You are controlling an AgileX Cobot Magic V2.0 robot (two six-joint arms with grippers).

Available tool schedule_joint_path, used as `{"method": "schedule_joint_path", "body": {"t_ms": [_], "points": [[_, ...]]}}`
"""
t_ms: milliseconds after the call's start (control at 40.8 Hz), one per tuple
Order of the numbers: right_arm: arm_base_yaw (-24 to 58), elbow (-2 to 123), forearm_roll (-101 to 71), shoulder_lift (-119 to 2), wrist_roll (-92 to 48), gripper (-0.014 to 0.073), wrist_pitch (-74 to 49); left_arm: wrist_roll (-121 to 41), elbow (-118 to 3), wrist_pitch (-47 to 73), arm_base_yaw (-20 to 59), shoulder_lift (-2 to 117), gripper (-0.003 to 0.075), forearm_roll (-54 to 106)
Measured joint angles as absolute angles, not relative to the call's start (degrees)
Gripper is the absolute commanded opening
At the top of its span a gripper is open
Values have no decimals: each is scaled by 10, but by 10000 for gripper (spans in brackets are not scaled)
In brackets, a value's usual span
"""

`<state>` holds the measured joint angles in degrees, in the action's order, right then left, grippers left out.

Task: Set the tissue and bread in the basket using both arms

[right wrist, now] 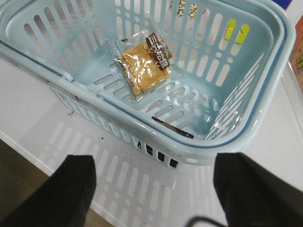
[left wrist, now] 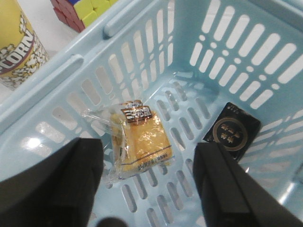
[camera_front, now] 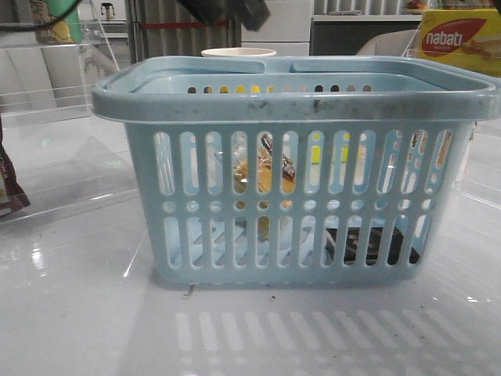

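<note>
The light blue basket (camera_front: 290, 102) stands in the middle of the table. The bread (left wrist: 139, 142), golden-brown in a clear wrapper, lies on the basket floor; it also shows in the right wrist view (right wrist: 142, 64) and through the slots in the front view (camera_front: 262, 168). The blackish tissue pack (left wrist: 232, 132) lies flat in a corner of the basket floor, dark behind the slots in the front view (camera_front: 376, 243). My left gripper (left wrist: 147, 198) is open and empty above the basket's inside, over the bread. My right gripper (right wrist: 163, 198) is open and empty over the table, outside the basket's rim (right wrist: 118, 113).
A popcorn cup (left wrist: 16, 47) and a colour cube (left wrist: 85, 9) stand outside the basket. A white cup (camera_front: 239, 52) is behind it, a yellow nabati box (camera_front: 458, 39) at the back right, a maroon packet (camera_front: 9, 188) at the left. The table's edge (right wrist: 28, 151) is near the right gripper.
</note>
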<state>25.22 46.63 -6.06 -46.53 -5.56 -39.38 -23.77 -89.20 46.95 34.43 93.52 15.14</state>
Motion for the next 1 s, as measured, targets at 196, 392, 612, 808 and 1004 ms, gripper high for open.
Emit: {"method": "schedule_joint_path", "body": {"t_ms": [196,392,612,808,1004], "points": [[252,466,-61,-465,-56,612,-394,-238,-817,476,351,827,474,163],[252,466,-61,-465,-56,612,-394,-238,-703,476,358,712,469,163],[252,466,-61,-465,-56,612,-399,-231,-580,476,358,587,455,146],[252,466,-61,-454,-56,612,-430,-128,-515,476,358,504,455,59],[252,466,-61,-391,-49,612,-482,-53,-480,476,358,454,455,0]]}}
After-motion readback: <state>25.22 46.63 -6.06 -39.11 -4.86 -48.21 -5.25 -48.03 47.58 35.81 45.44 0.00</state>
